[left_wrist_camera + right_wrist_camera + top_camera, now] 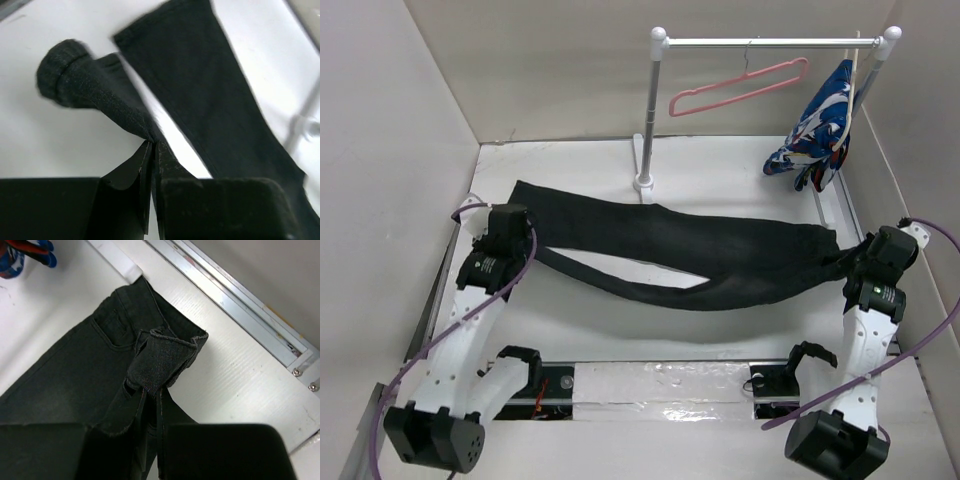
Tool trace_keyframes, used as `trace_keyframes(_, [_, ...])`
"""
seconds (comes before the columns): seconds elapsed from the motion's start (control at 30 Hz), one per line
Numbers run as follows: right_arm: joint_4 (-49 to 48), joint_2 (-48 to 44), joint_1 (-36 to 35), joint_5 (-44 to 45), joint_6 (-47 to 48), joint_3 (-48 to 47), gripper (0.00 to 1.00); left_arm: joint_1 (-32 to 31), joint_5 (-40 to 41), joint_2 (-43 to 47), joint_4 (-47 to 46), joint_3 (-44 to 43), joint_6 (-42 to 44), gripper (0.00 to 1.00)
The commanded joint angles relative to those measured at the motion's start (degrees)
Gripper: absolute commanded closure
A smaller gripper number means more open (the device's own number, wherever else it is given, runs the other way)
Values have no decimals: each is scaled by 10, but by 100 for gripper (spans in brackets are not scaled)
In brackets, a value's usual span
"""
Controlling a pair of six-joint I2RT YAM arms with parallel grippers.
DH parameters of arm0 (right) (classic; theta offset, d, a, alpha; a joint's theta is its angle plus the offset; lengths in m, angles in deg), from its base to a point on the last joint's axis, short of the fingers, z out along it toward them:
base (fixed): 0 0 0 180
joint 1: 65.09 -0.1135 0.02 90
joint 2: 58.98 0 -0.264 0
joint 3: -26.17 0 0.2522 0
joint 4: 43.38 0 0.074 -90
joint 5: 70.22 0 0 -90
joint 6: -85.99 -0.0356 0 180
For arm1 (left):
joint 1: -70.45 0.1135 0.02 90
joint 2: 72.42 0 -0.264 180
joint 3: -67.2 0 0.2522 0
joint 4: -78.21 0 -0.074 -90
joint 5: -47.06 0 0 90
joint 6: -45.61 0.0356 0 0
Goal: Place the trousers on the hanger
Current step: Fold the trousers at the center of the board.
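The black trousers [690,250] lie stretched across the white table, waistband to the right, legs to the left. My left gripper [525,243] is shut on the hem end of the near leg [95,85], which bunches up out of the jaws in the left wrist view [152,142]. The far leg [200,85] lies flat beside it. My right gripper [855,258] is shut on the waistband, and a folded piece of it [162,357] stands up from the jaws [152,390]. The pink hanger [740,85] hangs on the rail at the back, apart from both grippers.
A white-and-silver rail stand [650,110] rises at the back, its foot [645,183] touching the trousers' far edge. A blue-white-red patterned garment [820,125] hangs at its right end. White walls close in on left, back and right. A metal track [235,305] runs along the table's right edge.
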Motion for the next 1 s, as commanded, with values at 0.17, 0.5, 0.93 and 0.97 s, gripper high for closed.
trace_keyframes(0.17, [-123,10,-3,3,-2,2,100,106,81,-98,1,-23,2,100])
trace_keyframes(0.5, [-209,119,-3,5,-10,-6,100,113,140,-308,-36,-170,58,100])
trace_keyframes(0.93, [-279,309,-76,61,-30,-99,99,93,166,-578,-95,-387,155,100])
trace_keyframes(0.97, [-281,321,-82,64,-30,-106,99,93,168,-593,-99,-419,164,100])
